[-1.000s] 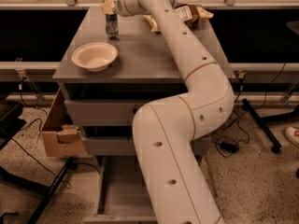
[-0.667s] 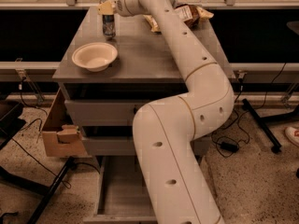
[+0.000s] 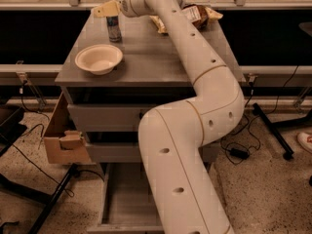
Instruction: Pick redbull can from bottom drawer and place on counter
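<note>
The redbull can [image 3: 113, 28] stands upright on the counter [image 3: 161, 57], near its far left corner. It is slim, blue and silver. My gripper [image 3: 108, 9] is right at the can's top, at the end of my white arm [image 3: 195, 82], which reaches across the counter from the lower right. I cannot tell whether the gripper touches the can. The bottom drawer [image 3: 124, 199] is pulled open below; my arm hides much of it, and the part that shows is bare.
A white bowl [image 3: 99, 58] sits on the counter's front left, close to the can. Snack bags [image 3: 197, 14] lie at the counter's back right. A cardboard box [image 3: 66, 135] stands by the cabinet's left side. Cables and black stand legs [image 3: 273, 130] are on the floor.
The gripper and the can have shifted slightly left and a little toward the front of the counter. The bowl and the drawers have not moved.
</note>
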`<state>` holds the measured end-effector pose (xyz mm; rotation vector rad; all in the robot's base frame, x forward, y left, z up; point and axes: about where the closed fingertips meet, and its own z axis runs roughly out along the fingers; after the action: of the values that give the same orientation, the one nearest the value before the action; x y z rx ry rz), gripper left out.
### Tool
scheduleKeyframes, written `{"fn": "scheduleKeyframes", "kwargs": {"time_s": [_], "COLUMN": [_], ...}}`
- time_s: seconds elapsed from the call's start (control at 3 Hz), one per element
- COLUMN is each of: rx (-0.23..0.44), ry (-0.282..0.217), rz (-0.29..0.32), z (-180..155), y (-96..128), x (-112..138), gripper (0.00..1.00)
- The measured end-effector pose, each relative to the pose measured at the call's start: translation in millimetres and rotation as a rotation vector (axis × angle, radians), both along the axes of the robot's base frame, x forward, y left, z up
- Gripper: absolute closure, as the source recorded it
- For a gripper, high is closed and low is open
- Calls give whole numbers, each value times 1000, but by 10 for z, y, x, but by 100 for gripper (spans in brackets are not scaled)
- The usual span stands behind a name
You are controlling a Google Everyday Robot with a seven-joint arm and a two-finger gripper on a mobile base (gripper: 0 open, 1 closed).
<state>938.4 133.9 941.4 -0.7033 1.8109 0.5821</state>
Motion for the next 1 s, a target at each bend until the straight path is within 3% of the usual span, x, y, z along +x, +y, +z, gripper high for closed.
{"fn": "scheduleKeyframes", "kwargs": {"time_s": [0.33,0.67,1.0], "rx": [0,39,81], "ry": [0,11,-13], "rz": [0,40,65], "z": [0,197,661], "y": [0,-122,-450], "x": [0,-153,-383], "gripper": [0,0,0]}}
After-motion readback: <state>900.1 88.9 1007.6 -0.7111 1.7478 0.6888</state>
